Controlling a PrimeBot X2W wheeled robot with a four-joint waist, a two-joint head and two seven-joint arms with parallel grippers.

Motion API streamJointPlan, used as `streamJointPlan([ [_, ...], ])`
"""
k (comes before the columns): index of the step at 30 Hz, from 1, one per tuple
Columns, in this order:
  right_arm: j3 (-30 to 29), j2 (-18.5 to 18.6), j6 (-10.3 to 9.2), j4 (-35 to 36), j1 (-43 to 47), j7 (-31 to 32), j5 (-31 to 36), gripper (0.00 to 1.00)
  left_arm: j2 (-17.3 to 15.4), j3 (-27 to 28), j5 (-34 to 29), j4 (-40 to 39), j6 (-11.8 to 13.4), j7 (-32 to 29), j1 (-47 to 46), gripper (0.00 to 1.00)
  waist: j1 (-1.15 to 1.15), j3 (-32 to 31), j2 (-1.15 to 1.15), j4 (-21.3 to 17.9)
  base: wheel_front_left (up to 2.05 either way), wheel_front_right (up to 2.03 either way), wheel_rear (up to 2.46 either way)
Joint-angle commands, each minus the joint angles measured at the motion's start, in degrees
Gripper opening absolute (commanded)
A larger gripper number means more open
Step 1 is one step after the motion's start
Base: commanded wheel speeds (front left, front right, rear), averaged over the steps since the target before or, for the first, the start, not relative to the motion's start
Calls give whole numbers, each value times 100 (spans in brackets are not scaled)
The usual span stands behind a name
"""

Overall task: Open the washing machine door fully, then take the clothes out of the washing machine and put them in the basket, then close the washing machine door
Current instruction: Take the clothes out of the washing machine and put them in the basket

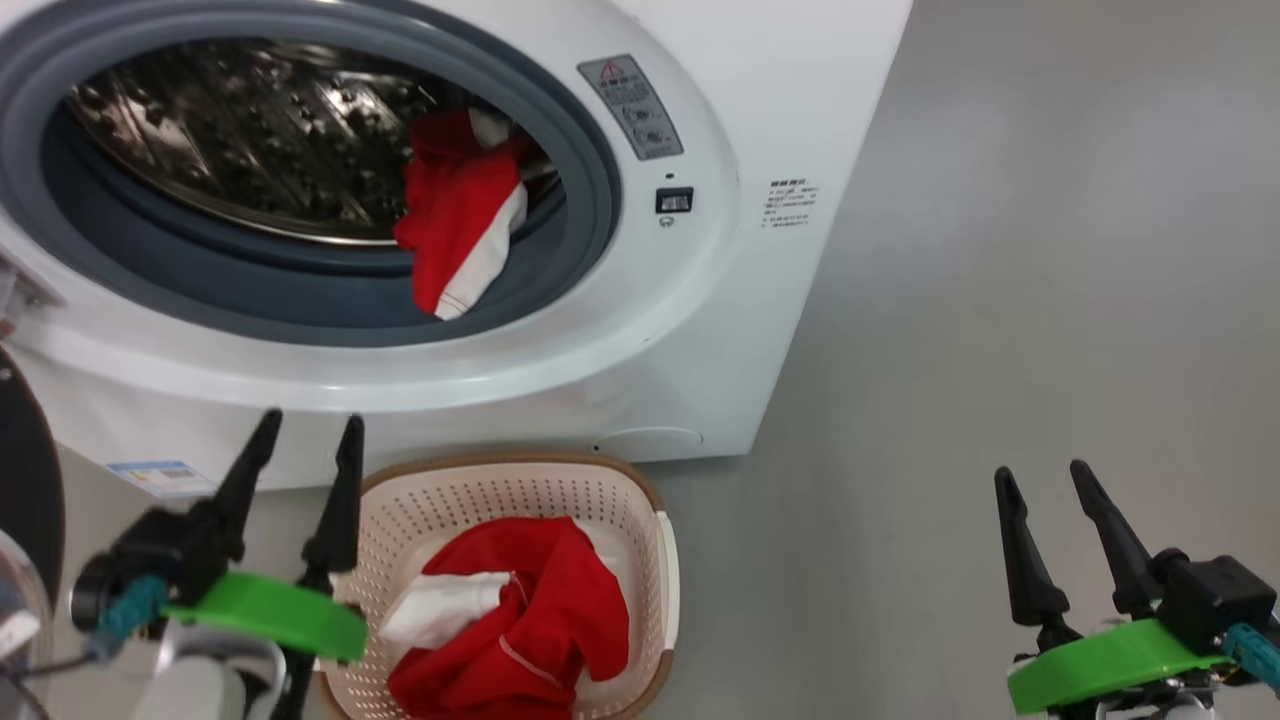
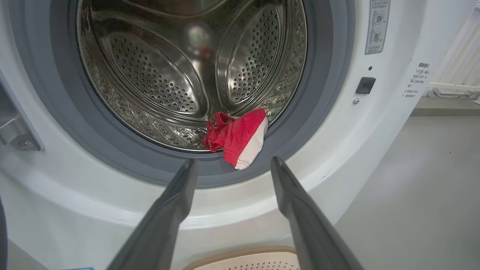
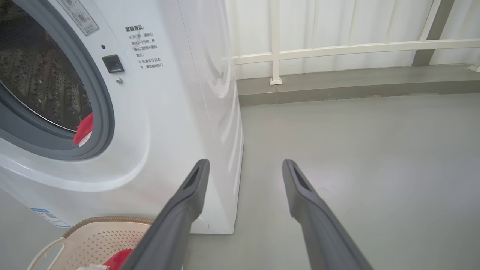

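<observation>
The white washing machine (image 1: 690, 330) stands with its round opening uncovered. One red-and-white piece of the clothes (image 1: 455, 225) hangs over the grey gasket at the drum's front right, also in the left wrist view (image 2: 238, 137). More red clothes (image 1: 520, 630) lie in the cream basket (image 1: 640, 520) on the floor below the opening. The black washing machine door (image 1: 25, 480) is swung out at the far left edge. My left gripper (image 1: 310, 435) is open and empty, left of the basket, pointing at the drum. My right gripper (image 1: 1045, 480) is open and empty over bare floor to the right.
Grey floor (image 1: 1050, 250) spreads to the right of the machine. A white railing (image 3: 337, 50) and a low ledge run behind it. A blue label sticker (image 1: 160, 478) sits low on the machine's front.
</observation>
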State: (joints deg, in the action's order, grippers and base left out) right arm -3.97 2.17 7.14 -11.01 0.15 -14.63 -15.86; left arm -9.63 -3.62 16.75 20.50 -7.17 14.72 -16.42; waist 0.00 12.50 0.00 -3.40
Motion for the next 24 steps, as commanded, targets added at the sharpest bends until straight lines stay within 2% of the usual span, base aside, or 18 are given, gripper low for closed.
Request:
streamJointPlan([
  [1, 168, 73, 35, 144, -190, -37, -31, 100, -185, 149, 77, -40, -32, 28, -247, 100, 0, 263, 0, -93, 0, 0, 0],
  [13, 274, 72, 35, 181, -674, -37, -252, 100, -684, -1101, 940, 1804, -32, -17, -2506, 100, 0, 1008, 0, -351, 0, 0, 0],
  [24, 439, 71, 35, 195, -928, -37, -343, 100, -922, -2208, 1763, 2920, -32, -185, -3888, 100, 0, 1355, 0, -504, 0, 0, 0],
])
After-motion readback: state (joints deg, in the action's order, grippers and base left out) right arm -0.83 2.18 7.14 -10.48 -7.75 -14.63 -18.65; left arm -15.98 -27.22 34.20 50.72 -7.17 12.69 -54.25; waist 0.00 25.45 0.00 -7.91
